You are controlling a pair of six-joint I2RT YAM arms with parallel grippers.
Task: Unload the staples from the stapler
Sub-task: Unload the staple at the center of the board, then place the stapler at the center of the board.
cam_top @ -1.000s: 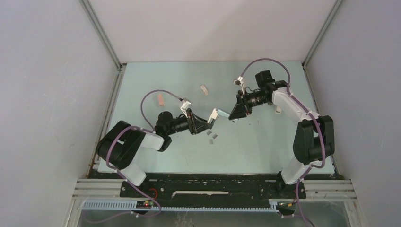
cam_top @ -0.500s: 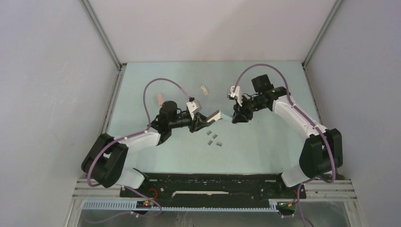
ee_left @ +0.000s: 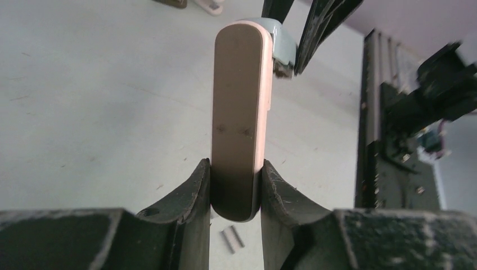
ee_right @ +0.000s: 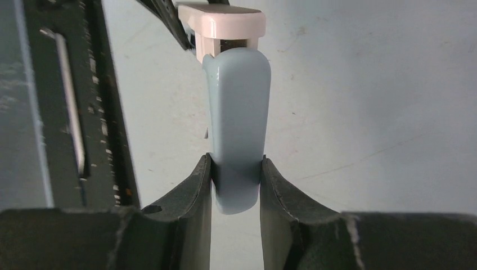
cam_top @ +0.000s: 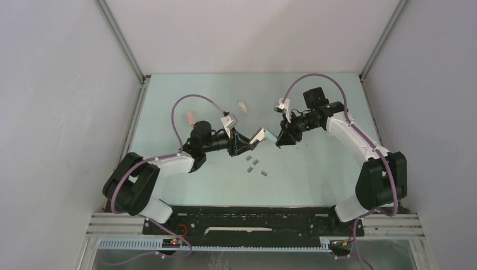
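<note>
A small stapler (cam_top: 262, 135) hangs opened between both grippers above the table's middle. My left gripper (cam_top: 248, 144) is shut on its beige half (ee_left: 239, 112). My right gripper (cam_top: 279, 139) is shut on its light blue half (ee_right: 239, 112). The two halves meet at the hinge end, where the beige part (ee_right: 222, 22) shows past the blue one. Four short grey staples (cam_top: 255, 163) lie on the table just below the stapler. One strip (ee_left: 232, 239) shows under my left gripper (ee_left: 236, 185). My right gripper (ee_right: 236, 180) holds the blue half by its rounded end.
A small pink stapler (cam_top: 192, 117) lies at the back left of the pale green table (cam_top: 304, 180). A small white block (cam_top: 243, 106) lies behind the grippers. Grey walls close in both sides and the back.
My left arm has shifted slightly. My right gripper has shifted slightly. The stapler has stayed held between both. The staples on the table lie a little more spread.
</note>
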